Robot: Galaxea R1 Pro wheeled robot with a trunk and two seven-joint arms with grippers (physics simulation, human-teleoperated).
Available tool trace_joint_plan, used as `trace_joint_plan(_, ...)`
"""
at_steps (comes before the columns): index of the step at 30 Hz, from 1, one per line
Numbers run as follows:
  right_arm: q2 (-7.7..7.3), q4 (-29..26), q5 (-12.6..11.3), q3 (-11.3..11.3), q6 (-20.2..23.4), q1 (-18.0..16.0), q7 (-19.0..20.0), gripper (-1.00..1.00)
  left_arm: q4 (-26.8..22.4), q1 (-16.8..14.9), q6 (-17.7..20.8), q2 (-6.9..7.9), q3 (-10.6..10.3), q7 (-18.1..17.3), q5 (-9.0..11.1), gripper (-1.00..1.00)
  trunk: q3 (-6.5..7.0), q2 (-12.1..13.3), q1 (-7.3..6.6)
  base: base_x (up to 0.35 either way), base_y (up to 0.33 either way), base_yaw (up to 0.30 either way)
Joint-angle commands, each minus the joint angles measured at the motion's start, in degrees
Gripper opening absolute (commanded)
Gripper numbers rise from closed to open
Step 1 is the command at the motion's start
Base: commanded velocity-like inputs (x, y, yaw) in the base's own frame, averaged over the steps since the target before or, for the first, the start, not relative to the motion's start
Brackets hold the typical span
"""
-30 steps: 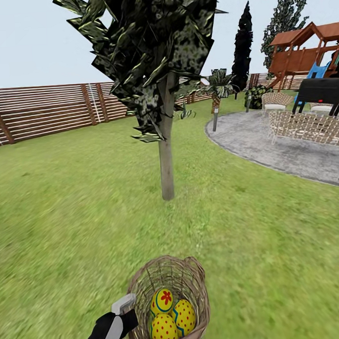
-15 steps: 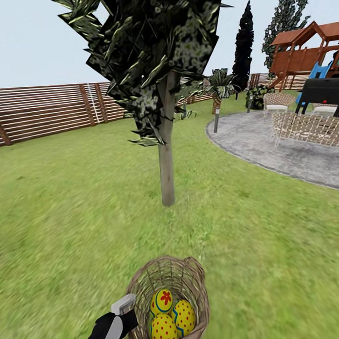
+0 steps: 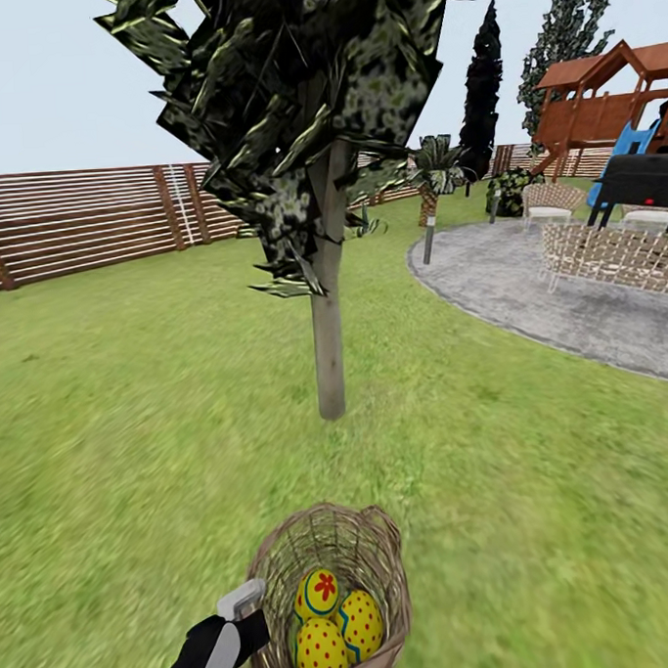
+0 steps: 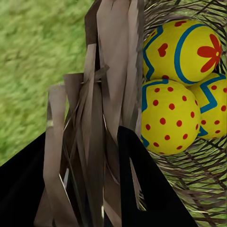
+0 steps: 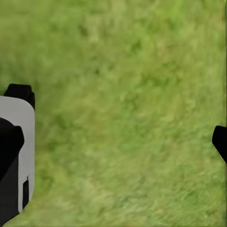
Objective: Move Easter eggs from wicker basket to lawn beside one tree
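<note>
— Progress so far?

— None on placing. All 3 Easter eggs (image 3: 332,620) inside the wicker basket (image 3: 330,540), carried low in front, off the left gripper (image 4: 97,156). Tree (image 3: 328,344) dead ahead across the lawn (image 3: 134,433), near but not yet beside the basket.

— Left to do?

— By my judgement, everything that counts: closing on the trunk, lifting out each of the 3, laying all on grass by that 1 tree.

— State of the left gripper?

— Clamped on the basket's rim weave, black fingers (image 4: 142,179) either side of the wicker strips (plain in the left wrist view).

— And the right gripper (image 5: 118,137)?

— Spread wide, holding nothing, fingers at opposite edges of the right wrist view with bare grass between.

— Anything in 1 view missing from another?

— From the head: tree, fence (image 3: 93,214), paved patio (image 3: 547,284), the way ahead. From the left wrist: the grip itself, plus patterns up close, red flower egg (image 4: 189,47), red-dotted egg (image 4: 170,116), blue-zigzag egg (image 4: 213,106) tucked behind. From the right wrist: the wide-open fingers.
</note>
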Motion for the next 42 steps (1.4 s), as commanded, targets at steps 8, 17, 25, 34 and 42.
trace_joint_plan(8, -0.08, -0.2, 0.7, 0.3, 0.2, 0.0, 0.3, 1.00, -0.1, 0.0, 0.1, 0.03, 0.1, 0.4, 0.8, -1.00, -0.10, -0.1, 0.06, 0.334, 0.000, 0.000)
trace_joint_plan(17, -1.53, 0.6, 0.8, 0.5, -2.9, 0.0, 12.7, 1.00, -0.1, 0.0, 0.1, 0.47, 0.1, 0.4, 0.8, -1.00, -0.10, -0.1, 0.06, 0.335, 0.000, 0.014)
trace_joint_plan(25, -1.53, 0.6, 1.0, 0.5, -3.0, 0.0, 12.6, 1.00, -0.1, 0.0, 0.1, 0.48, 0.1, 0.4, 0.8, -1.00, -0.10, -0.1, 0.06, 0.335, 0.000, 0.185)
trace_joint_plan(34, -1.60, 0.6, 1.1, 0.7, -3.0, 0.0, 12.6, 1.00, 0.0, 0.0, 0.1, 0.48, 0.1, 0.4, 0.8, -1.00, -0.10, -0.1, 0.06, 0.335, 0.000, 0.001)
trace_joint_plan(42, -1.65, 0.7, 1.1, 0.8, -6.8, 0.1, 12.7, 1.00, 0.0, 0.0, 0.0, 0.48, 0.1, 0.4, 0.8, -1.00, -0.10, -0.1, 0.06, 0.335, 0.000, 0.000)
